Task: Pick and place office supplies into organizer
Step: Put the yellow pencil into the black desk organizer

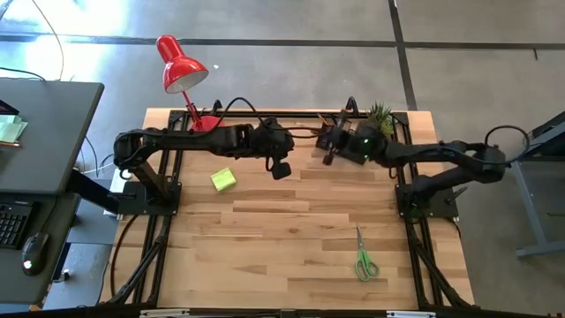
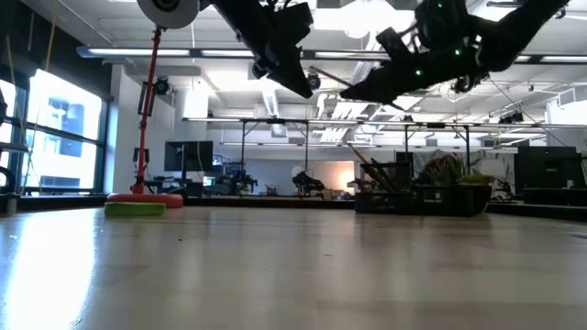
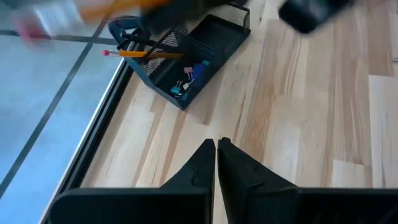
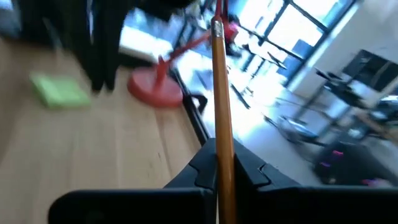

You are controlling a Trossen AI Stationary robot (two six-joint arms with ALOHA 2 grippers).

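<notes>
A wooden worktop [image 1: 291, 221] seen from above, with two dark robot arms reaching toward its far edge. The right claw [image 4: 219, 163] is pinched on an orange pencil [image 4: 221, 106], which runs up between its fingers with the metal band near the top. This claw hangs above the worktop near the black mesh organizer [image 3: 186, 62], which sits at the far edge beside a small green potted plant [image 1: 381, 117]. Another orange pencil with a pink eraser [image 3: 134, 54] already lies slanted in the organizer, above some small clips. The left claw [image 3: 216, 152] is pressed together and holds nothing, raised just left of the organizer. A yellow-green sticky-note block [image 1: 223, 179] lies on the left half of the worktop, near a red desk lamp [image 1: 181, 66]. Green-handled scissors [image 1: 364, 256] lie near the front right, well apart from everything else.
</notes>
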